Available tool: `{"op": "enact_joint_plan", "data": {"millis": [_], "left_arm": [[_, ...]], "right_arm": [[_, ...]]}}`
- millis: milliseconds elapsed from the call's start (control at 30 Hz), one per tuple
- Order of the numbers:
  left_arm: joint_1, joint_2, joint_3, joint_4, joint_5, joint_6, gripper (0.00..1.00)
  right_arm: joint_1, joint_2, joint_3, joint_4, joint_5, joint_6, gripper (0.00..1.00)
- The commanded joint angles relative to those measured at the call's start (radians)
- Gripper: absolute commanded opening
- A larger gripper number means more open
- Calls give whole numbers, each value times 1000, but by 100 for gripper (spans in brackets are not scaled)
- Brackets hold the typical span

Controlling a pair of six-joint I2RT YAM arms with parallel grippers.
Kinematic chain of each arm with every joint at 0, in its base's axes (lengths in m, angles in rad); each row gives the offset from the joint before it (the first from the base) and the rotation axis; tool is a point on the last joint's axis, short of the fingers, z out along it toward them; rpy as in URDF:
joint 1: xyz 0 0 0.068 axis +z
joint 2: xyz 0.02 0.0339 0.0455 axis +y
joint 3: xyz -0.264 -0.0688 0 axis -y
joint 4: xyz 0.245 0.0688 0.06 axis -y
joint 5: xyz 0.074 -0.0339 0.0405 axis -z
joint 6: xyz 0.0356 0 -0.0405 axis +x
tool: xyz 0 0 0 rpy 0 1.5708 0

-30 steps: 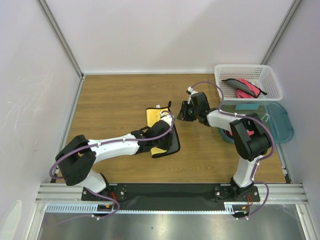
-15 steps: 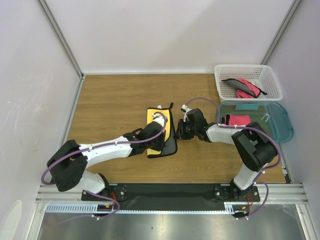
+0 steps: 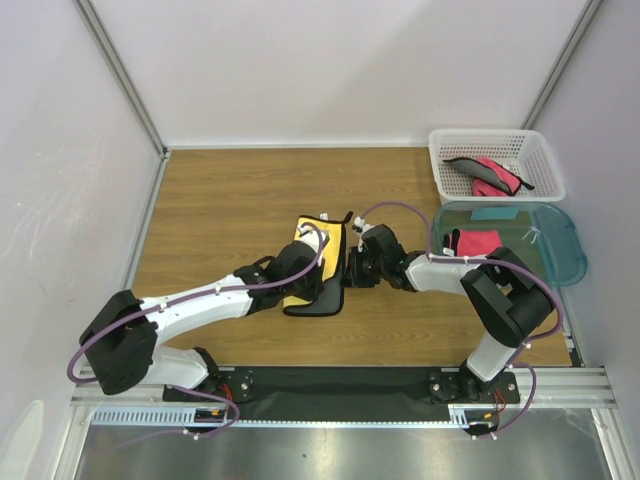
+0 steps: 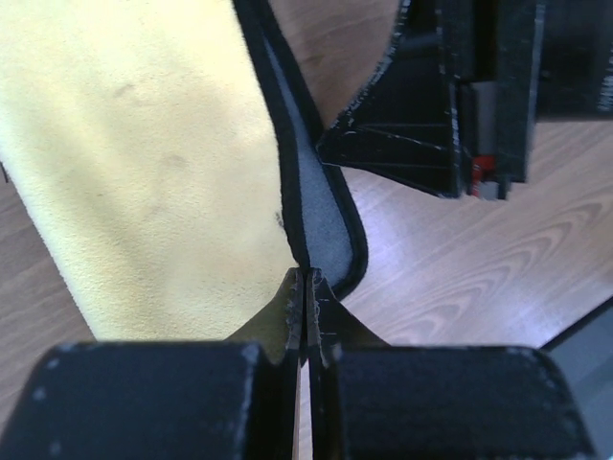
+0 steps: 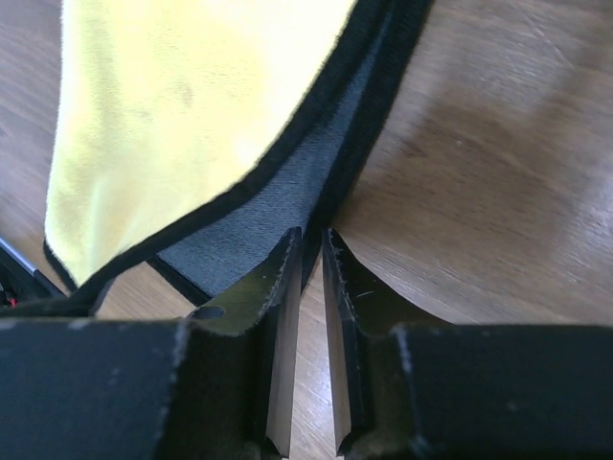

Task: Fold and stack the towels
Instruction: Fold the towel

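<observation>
A yellow towel point(image 3: 325, 240) with a black hem and a grey underside lies folded on the wooden table, just in front of centre. My left gripper point(image 3: 320, 280) rests over its near right part. In the left wrist view it point(image 4: 306, 276) is shut on the black hem where the yellow top point(image 4: 144, 153) meets the grey layer point(image 4: 321, 206). My right gripper point(image 3: 350, 270) is at the towel's right edge. In the right wrist view it point(image 5: 311, 235) is closed to a narrow gap, with the black hem point(image 5: 369, 86) running in between the tips.
A white basket point(image 3: 480, 133) at the back right holds pink and dark towels point(image 3: 490, 175). A clear teal tub point(image 3: 560, 250) in front of it holds a pink towel point(image 3: 478, 240). Grey walls and metal posts ring the table.
My right gripper has come down and toward the near side, to the towel's right edge. My left arm has pulled back left, and the towel has shifted slightly left with it.
</observation>
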Motion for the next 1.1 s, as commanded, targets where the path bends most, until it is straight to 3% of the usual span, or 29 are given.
{"op": "enact_joint_plan", "data": {"millis": [0, 333, 1067], "left_arm": [[6, -45, -10, 24, 62, 36, 0], [-9, -64, -41, 89, 148, 4, 0], [-65, 103, 44, 104, 162, -73, 0]], "right_arm": [[5, 3, 10, -15, 29, 25, 19], [13, 37, 13, -14, 41, 40, 16], [19, 31, 17, -51, 49, 39, 12]]}}
